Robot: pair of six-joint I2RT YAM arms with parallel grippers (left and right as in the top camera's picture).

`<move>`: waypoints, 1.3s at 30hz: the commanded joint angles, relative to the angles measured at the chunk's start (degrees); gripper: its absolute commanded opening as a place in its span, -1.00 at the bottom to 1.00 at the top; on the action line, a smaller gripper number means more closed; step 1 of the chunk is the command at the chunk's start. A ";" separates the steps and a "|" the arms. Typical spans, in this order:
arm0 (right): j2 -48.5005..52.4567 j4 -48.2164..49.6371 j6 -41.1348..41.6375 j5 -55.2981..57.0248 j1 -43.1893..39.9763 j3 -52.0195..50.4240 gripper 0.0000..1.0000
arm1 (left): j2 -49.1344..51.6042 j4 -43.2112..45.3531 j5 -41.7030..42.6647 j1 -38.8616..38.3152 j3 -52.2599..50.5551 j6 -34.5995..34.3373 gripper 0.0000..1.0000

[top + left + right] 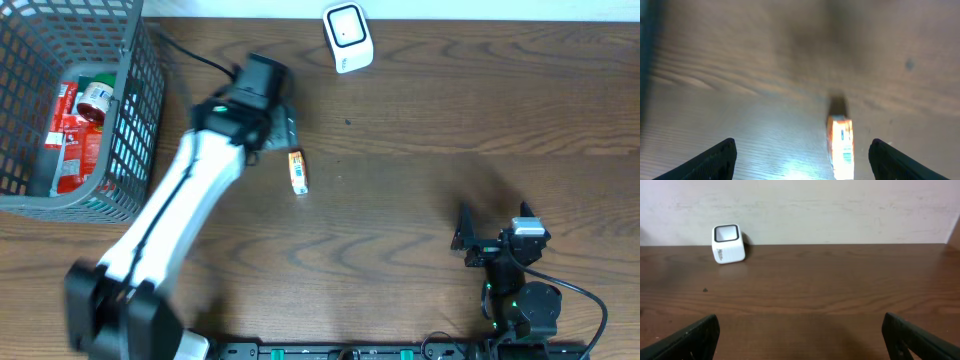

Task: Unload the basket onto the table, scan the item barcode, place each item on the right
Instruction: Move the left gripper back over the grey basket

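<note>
Orange packet [298,172] lay mid-frame on table [420,200]; left hand [802,155] gaped wide, empty. Grip wanted centring, barcode kept clear for scanner [347,37].

This looks like a robot test bench staged as a shop checkout. A wood-grain tabletop [420,110] stands against a plain pale wall [840,210]. A small white barcode scanner [347,36] sits at its far edge and a grey shopping basket [140,130] of packaged groceries [75,130] at the far left. The left arm [170,210] and right arm [515,285] are mounted along the near edge.
</note>
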 commanded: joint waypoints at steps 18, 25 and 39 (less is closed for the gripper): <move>-0.24 -0.22 -0.24 -0.24 -0.44 -0.09 0.99 | -6.27 -8.44 10.27 36.48 27.43 10.10 0.71; -0.24 -0.22 -0.24 -0.24 -0.44 -0.09 0.99 | 9.20 -14.01 19.74 45.44 38.29 19.54 0.88; -0.24 -0.22 -0.24 -0.24 -0.44 -0.09 0.98 | 29.33 -7.91 14.73 46.53 38.25 27.30 0.94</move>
